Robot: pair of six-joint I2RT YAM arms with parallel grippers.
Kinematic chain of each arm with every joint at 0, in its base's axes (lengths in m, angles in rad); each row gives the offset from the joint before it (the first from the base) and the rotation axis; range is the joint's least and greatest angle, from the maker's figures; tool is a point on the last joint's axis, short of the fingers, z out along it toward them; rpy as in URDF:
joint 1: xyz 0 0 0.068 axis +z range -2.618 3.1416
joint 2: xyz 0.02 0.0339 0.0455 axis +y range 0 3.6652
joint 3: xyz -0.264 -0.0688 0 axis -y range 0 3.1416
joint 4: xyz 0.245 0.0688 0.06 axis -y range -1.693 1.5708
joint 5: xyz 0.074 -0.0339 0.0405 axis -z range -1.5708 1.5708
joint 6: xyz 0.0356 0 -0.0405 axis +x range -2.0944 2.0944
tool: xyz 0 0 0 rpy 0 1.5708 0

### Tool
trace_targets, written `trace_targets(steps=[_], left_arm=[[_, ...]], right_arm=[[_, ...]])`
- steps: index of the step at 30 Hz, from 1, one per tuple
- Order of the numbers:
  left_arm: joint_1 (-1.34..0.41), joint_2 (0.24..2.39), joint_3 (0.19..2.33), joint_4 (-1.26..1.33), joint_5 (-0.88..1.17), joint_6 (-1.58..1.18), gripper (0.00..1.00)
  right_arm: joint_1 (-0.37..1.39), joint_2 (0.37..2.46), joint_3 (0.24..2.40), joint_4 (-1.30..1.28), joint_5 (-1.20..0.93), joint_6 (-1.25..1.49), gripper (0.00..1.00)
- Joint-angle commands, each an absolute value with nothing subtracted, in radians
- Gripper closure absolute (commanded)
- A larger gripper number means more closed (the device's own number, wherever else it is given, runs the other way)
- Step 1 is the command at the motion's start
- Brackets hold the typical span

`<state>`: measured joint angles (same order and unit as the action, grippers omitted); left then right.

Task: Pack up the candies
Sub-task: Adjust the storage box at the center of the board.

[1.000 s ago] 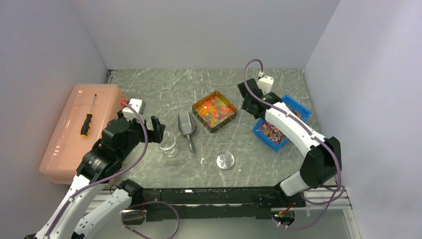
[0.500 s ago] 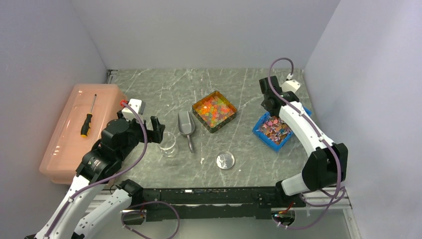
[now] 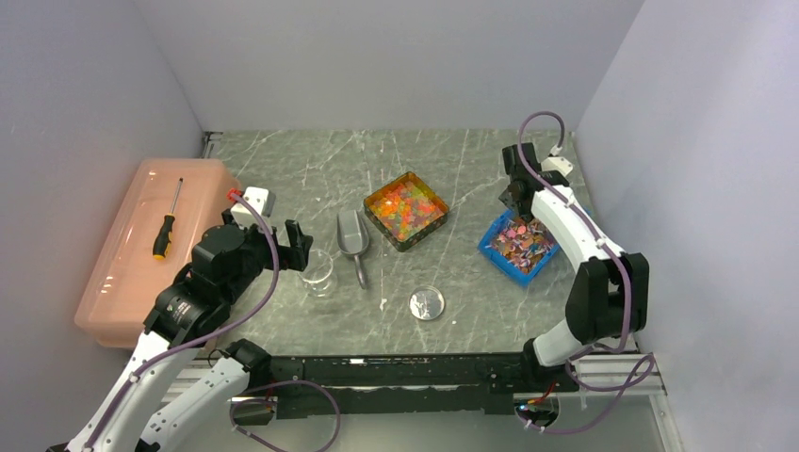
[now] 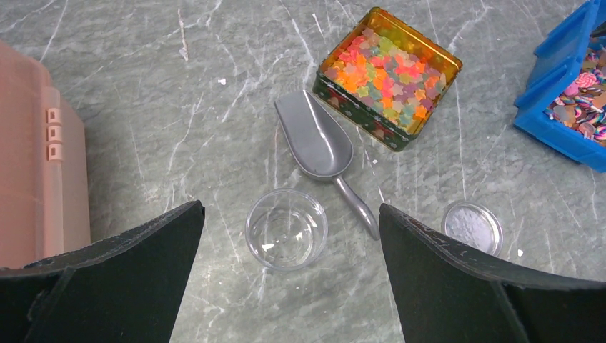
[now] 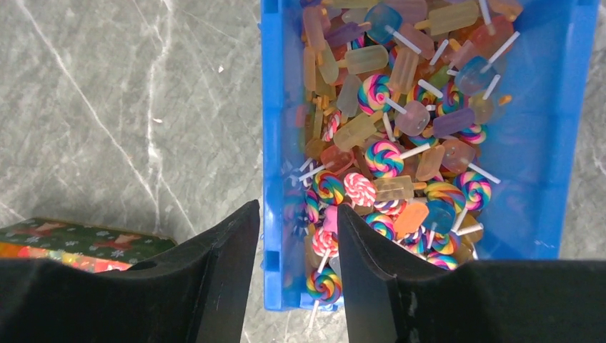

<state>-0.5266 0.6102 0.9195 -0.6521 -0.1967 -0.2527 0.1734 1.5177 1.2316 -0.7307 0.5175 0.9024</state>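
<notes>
The left tool (image 4: 289, 211) hangs wide open over a clear cup (image 4: 286, 230) on the table (image 4: 179, 107). Past the metal scoop (image 4: 318, 143), the candies (image 4: 386, 68) fill a square tin (image 4: 357, 120). Light, loose and slippery, they are likely best scooped, with the scoop gripped by its handle (image 4: 357, 207). Farther off, the right tool (image 5: 295, 209) stands part-open astride the wall of a blue bin (image 5: 271, 107).

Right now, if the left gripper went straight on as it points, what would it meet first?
Probably the back of the table or the wall behind it, passing over the clear cup framed by the open left gripper; nothing shows in between, though depth is unclear.
</notes>
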Motion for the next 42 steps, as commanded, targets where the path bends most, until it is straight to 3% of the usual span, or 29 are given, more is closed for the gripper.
trace_targets(steps=[1,17,23,29,37,42], left_arm=[[-0.522,0.601,0.925,-0.629,-0.184,-0.262,0.01],[-0.52,0.608,0.923,-0.626,-0.172,-0.262,0.01],[-0.52,0.612,0.923,-0.626,-0.17,-0.262,0.01],[-0.518,0.613,0.925,-0.626,-0.166,-0.262,0.01],[-0.514,0.613,0.923,-0.623,-0.16,-0.262,0.01],[-0.512,0.617,0.923,-0.623,-0.156,-0.262,0.01]], right_arm=[[0.157,1.554,1.246,-0.687,0.487,0.903,0.54],[0.146,1.663,1.271,-0.647,0.451,0.883,0.61],[0.147,1.648,1.25,-0.627,0.44,0.879,0.73],[0.147,1.647,1.264,-0.636,0.429,0.853,0.79],[0.147,1.623,1.239,-0.561,0.335,0.719,0.98],[0.147,1.604,1.213,-0.507,0.261,0.641,1.0]])
